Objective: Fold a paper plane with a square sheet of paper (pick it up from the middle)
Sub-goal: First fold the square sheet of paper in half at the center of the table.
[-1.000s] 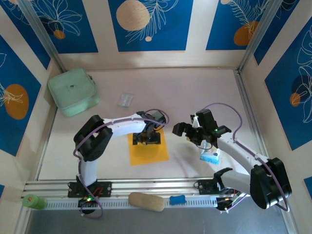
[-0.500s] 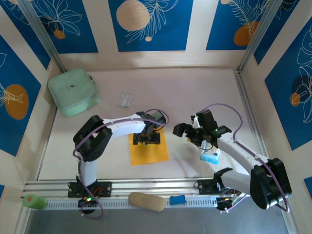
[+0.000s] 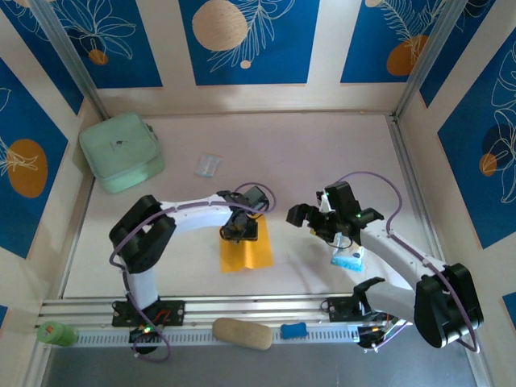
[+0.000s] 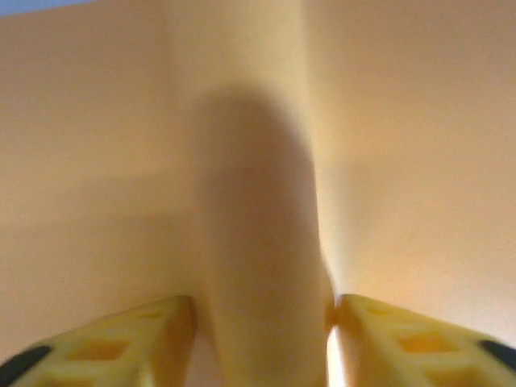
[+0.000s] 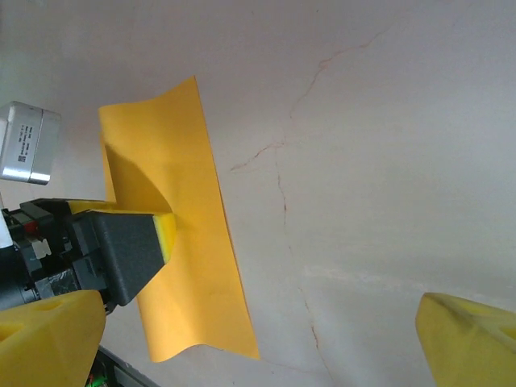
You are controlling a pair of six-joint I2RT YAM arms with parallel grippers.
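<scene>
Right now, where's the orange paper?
In the top view the orange paper sits near the front centre of the table, left of the blue-and-white packet, its middle pinched into a ridge between the left arm's fingers.

A mint-green pouch (image 3: 122,151) lies in the far left corner of the table (image 3: 322,153), with a clear wrapper (image 3: 207,165) near it. A blue-and-white packet (image 3: 348,260) lies on the right. Along the near edge are a tan lump (image 3: 241,333) and a blue piece (image 3: 293,330).
</scene>
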